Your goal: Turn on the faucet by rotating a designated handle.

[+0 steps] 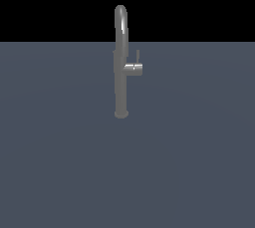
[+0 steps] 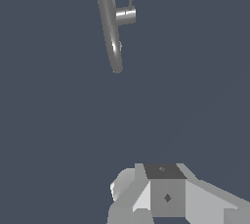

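On the flat blue-grey surface in the exterior view we've got the faucet standing upright near the middle, a tall slim grey column on a small round base with an arched gooseneck top that pokes up into the black background. The handle sticks out sideways from the column toward the exterior view's right, roughly halfway up (a short stubby cylinder, way smaller than the column itself). A thin lever rod rises straight up from the outer end of that stub, so it sits parallel to the column and just beside it without touching.

No arm shows up in the exterior view at all, as far as we can see.

In the wrist view we're looking at the same faucet from an odd angle, so it reads as a slanted grey bar with the handle jutting off one side and the little rod on it. Part of the gripper is visible as blocky grey and white shapes at the frame edge, well apart from the faucet and touching nothing. We can't see the fingertips, so we honestly can't tell whether the claw is spread or pressed together.
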Controlling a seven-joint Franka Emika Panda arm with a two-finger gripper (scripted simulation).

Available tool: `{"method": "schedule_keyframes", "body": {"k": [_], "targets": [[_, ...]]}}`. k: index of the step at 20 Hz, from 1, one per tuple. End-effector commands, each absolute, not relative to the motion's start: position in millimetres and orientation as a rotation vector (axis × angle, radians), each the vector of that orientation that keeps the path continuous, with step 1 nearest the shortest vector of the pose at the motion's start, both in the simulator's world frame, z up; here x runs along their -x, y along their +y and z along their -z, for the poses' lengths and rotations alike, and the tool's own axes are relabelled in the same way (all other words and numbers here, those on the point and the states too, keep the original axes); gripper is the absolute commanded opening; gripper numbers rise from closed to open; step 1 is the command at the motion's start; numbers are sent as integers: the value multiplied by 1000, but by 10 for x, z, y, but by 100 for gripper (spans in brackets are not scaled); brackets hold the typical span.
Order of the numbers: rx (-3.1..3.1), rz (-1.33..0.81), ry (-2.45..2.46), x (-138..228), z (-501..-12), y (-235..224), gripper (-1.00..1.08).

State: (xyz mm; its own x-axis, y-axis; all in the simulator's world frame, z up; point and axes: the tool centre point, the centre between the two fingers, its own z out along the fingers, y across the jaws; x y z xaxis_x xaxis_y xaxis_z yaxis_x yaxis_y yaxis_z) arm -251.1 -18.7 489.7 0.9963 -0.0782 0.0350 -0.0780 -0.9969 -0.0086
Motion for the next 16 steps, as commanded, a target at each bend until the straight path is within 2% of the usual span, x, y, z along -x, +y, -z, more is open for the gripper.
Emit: {"method": "schedule_keyframes", "body": {"k": [1, 16], "targets": [[3131, 55, 123, 2511, -4897, -187, -100], [3055, -70, 226, 2224, -4885, -128, -100]]}}
